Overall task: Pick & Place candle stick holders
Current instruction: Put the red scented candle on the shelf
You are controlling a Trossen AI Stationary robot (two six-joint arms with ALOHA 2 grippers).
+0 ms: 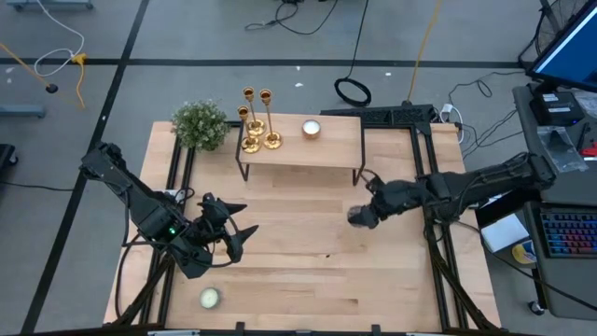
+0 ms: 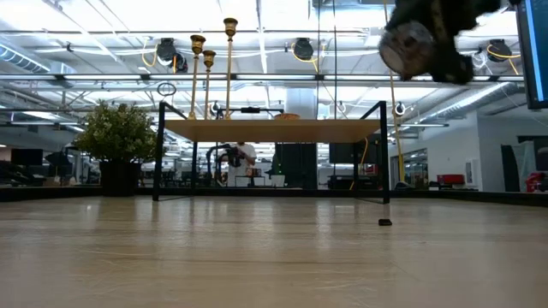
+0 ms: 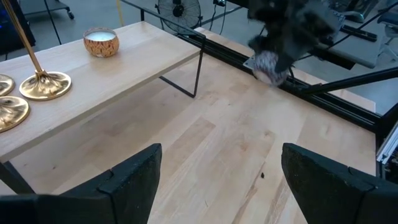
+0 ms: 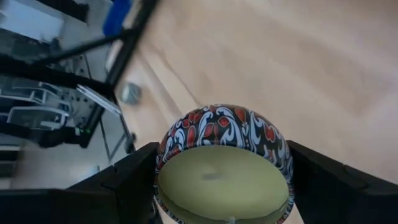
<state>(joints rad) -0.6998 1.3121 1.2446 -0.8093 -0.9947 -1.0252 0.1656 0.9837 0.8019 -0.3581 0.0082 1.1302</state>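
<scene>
Three gold candle stick holders [image 1: 258, 119] stand upright on their round bases on a small raised wooden shelf [image 1: 317, 154] at the table's far side; their tops show in the low view [image 2: 208, 43], and two bases in the left wrist view [image 3: 45, 85]. My right gripper [image 1: 359, 217] hovers right of centre, shut on a round candle in a patterned tin [image 4: 225, 162]. My left gripper [image 1: 238, 233] stands open above the near left of the table, with nothing between its fingers [image 3: 130, 180]. My right gripper pinches the tin candle by its round side wall [image 4: 163, 155], one finger on either side. The fingers come slanting down from the table's right side. The tin is lifted clear of the table [image 2: 407, 47], tilted, its pale wax face turned back toward the wrist.
A small white candle [image 1: 311, 129] sits on the shelf right of the holders. A green bushy plant [image 1: 200, 124] stands at the shelf's left end. Another pale candle [image 1: 210, 299] lies near the front edge. A tiny dark speck [image 2: 384, 222] lies mid-table.
</scene>
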